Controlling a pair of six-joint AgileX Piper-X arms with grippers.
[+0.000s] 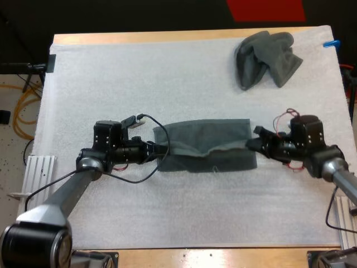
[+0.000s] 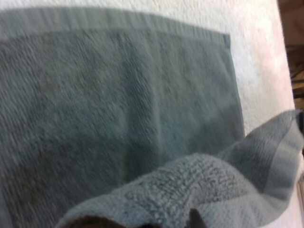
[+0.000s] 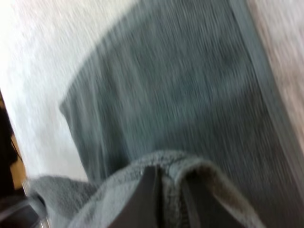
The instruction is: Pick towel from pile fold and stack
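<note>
- The left gripper (image 1: 163, 149) is clamped on the nine o'clock edge of the spread towel (image 1: 206, 146); that edge curls up off the mat.
- The right gripper (image 1: 252, 143) pinches the spread towel's three o'clock edge, with its fingers (image 3: 149, 190) pressing the cloth from both sides.
- The spread towel lies near the middle of the white mat (image 1: 111, 84).
- A crumpled towel (image 1: 266, 58) sits well apart, toward one o'clock.

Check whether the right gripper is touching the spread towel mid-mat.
Touching. In the right wrist view the right gripper pinches a raised fold of the towel from both sides; the high view puts it at that towel's right edge.
</note>
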